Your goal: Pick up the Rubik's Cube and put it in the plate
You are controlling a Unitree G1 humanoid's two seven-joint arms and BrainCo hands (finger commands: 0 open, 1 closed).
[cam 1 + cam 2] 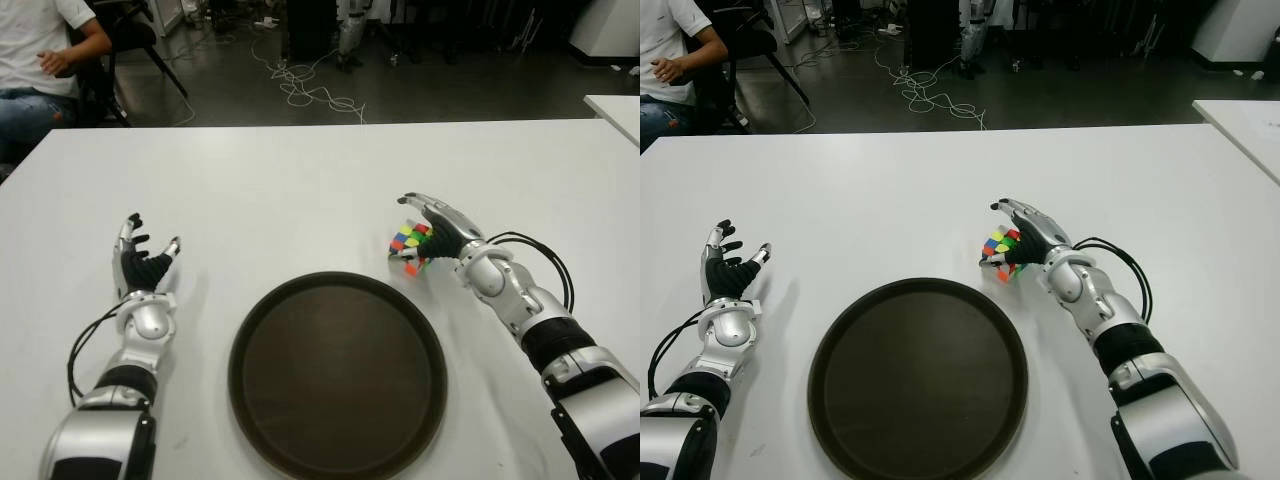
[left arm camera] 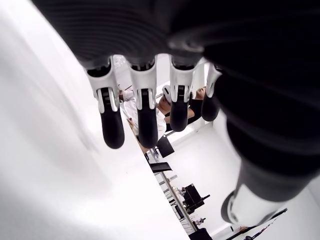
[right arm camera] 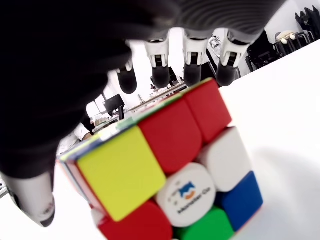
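The Rubik's Cube [image 1: 408, 249] sits on the white tabletop [image 1: 300, 190] just past the far right rim of the round dark plate [image 1: 250, 330], which lies near the front edge. The right hand [image 1: 438, 228] is sideways around the cube, fingers [image 3: 160, 70] extended along its far side, thumb beside it, not clamped. The left hand [image 1: 142, 262] shows toward the left edge, palm inward, fingers spread and holding nothing.
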